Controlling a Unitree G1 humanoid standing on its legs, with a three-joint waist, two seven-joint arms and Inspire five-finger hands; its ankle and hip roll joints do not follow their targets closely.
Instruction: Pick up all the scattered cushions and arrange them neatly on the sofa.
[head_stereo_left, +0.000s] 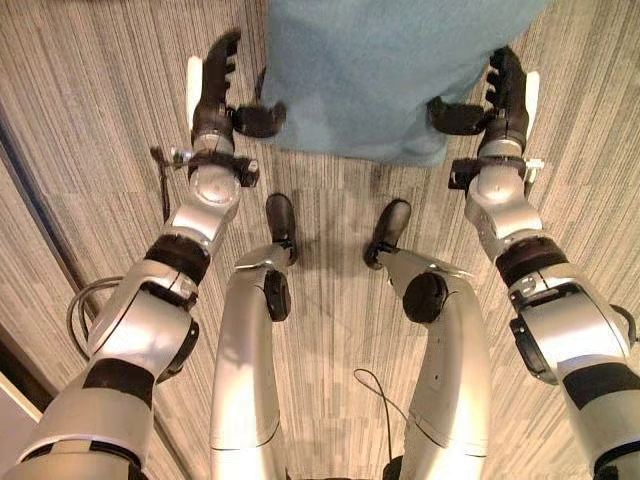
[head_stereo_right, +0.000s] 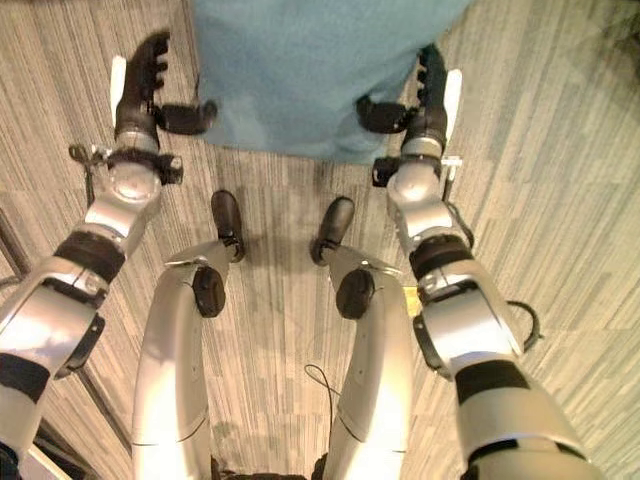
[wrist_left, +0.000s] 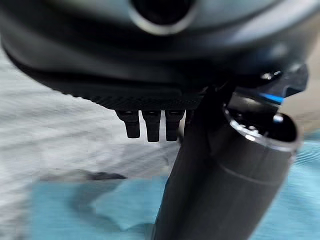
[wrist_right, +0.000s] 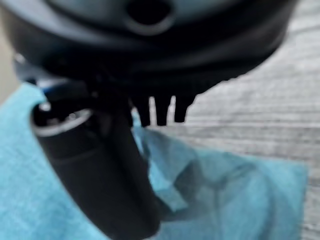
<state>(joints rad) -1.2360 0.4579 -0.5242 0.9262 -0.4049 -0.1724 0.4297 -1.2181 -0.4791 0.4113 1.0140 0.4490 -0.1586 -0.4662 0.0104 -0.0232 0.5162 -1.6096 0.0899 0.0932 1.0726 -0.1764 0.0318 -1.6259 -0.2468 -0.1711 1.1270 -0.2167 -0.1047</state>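
- A teal cushion (head_stereo_left: 385, 70) fills the upper centre of the left eye view, lying between the two hands on the striped carpet (head_stereo_left: 90, 120).
- The left hand (head_stereo_left: 215, 95) sits at the cushion's left edge, thumb over the fabric and fingers extended along the side; the right hand (head_stereo_left: 500, 95) mirrors this at the right edge, and each is still open.
- Judging by this, one cushion is not yet grasped; its picking up and placing are left.
- Bare carpet lies on both sides of the cushion, giving open room; a dark strip (head_stereo_left: 35, 190) runs down the left of the frame, an edge to avoid.
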